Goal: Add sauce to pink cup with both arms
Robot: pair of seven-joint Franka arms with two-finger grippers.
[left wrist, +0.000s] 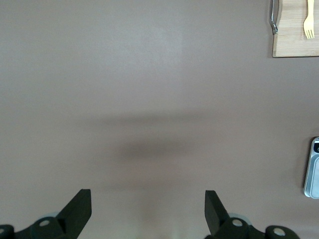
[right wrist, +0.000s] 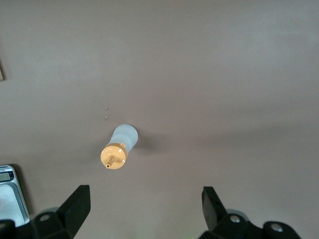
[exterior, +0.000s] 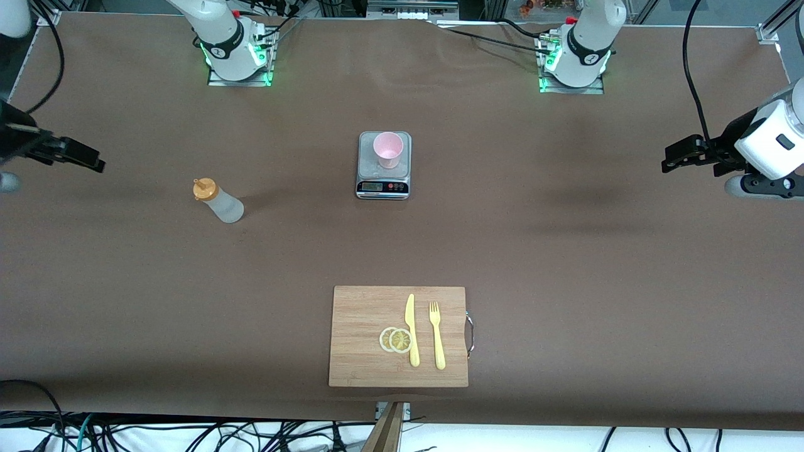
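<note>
Sauce bottle [exterior: 217, 201] stands upright on bare worktop [exterior: 565, 251], toward the right arm's end, about midway between the base edge and the front-camera edge. Orange nozzle cap on. Nothing touching it. Right wrist view looks down on its cap [right wrist: 113, 156] and the short nozzle, which the front view shows too.

Pink cup [exterior: 388, 149] upright on the plate of a kitchen scale [exterior: 384, 165], mid-worktop, nearer the base edge; well apart from the bottle. Cup shows only in the front view; each wrist view catches just an edge of the scale [left wrist: 313, 169].

Cutting board [exterior: 399, 336] at the middle of the front-camera edge, carrying two lemon slices [exterior: 396, 339], a yellow knife [exterior: 411, 329] and a yellow fork [exterior: 436, 336]. Left wrist view shows only the board's corner, its metal handle and the fork.

Right gripper [exterior: 85, 157] hovers over the worktop edge at the right arm's end, jaws spread wide, holding nothing; fingertips [right wrist: 79, 199] frame bare worktop. Left gripper [exterior: 678, 154] hovers over the edge at the left arm's end, jaws wide apart, empty.
</note>
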